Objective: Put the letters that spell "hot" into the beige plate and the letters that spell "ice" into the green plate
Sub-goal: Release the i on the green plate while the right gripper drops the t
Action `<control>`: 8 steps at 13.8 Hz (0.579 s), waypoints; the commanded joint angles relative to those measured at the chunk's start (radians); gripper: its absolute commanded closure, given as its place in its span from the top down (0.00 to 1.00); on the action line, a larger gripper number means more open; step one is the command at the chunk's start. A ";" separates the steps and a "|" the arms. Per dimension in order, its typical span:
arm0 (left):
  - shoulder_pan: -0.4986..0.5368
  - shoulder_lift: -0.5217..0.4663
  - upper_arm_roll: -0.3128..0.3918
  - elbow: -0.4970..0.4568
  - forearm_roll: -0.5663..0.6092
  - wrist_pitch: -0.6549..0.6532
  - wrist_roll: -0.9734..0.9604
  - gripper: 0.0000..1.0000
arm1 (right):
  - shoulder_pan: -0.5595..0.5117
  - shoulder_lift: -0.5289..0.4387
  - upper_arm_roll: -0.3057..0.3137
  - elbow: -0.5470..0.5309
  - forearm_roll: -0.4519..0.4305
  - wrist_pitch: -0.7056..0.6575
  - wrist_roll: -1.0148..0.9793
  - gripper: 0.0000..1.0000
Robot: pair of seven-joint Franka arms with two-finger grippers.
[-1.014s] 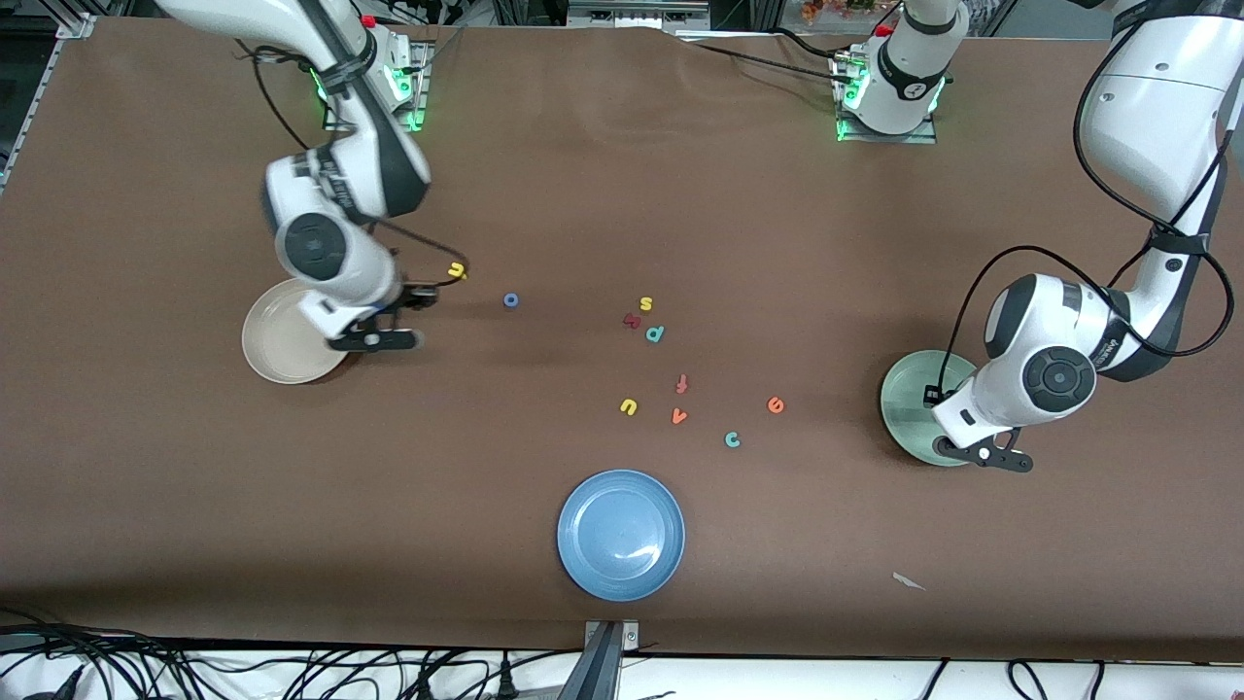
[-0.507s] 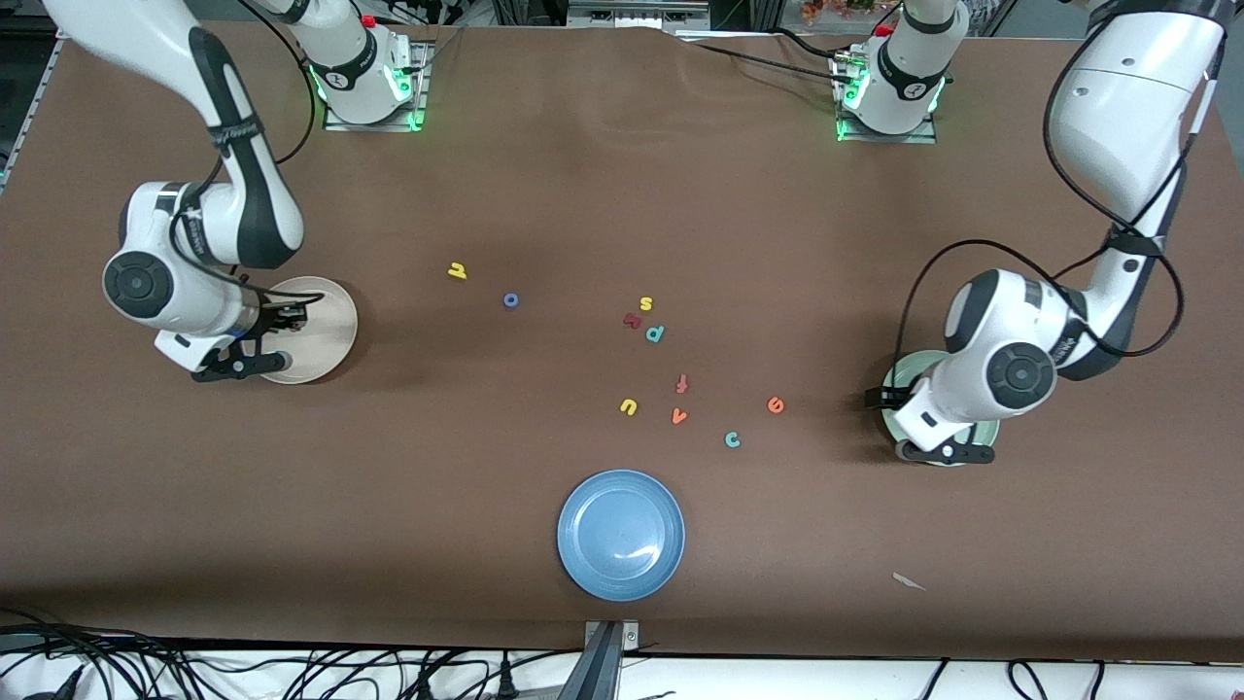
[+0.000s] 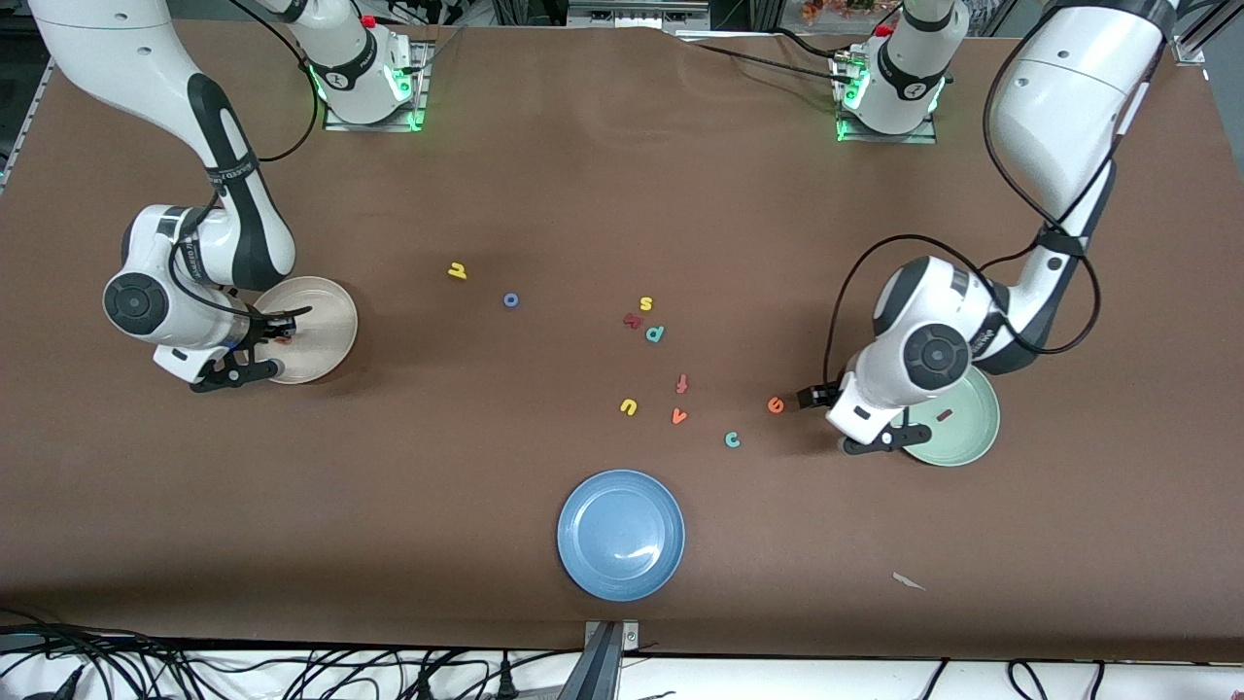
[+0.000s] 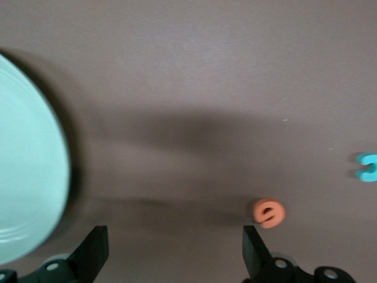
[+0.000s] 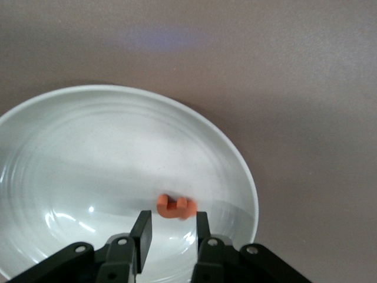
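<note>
brown table (image 3: 603,194), round cream-beige plate (image 3: 326,335) at the left by the right arm's end, orange foam t (image 5: 175,206) on it, right gripper (image 5: 174,233) over it, jaws partly apart, pale green plate (image 3: 962,428) holding dark red i (image 3: 945,415), left gripper (image 4: 171,256) jaws wide apart near orange e (image 3: 776,404)

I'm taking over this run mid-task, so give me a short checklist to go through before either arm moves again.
1. Dark red i in the green plate: ok.
2. Left gripper open, empty: ok.
3. Orange e on the table beside the left gripper, reachable: ok.
4. Right gripper over the beige plate: ok.
5. Orange t let go by the right gripper: ok.
6. Teal c, blue o, yellow h plated: not ok.
</note>
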 commanded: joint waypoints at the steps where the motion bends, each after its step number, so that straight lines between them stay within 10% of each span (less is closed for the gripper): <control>1: -0.045 0.035 0.009 0.031 -0.029 0.040 -0.088 1.00 | -0.008 -0.032 0.012 0.004 0.007 -0.008 -0.008 0.79; 8: -0.102 0.095 0.012 0.054 -0.021 0.092 -0.197 0.99 | -0.004 -0.162 0.184 -0.025 0.089 -0.174 0.300 0.86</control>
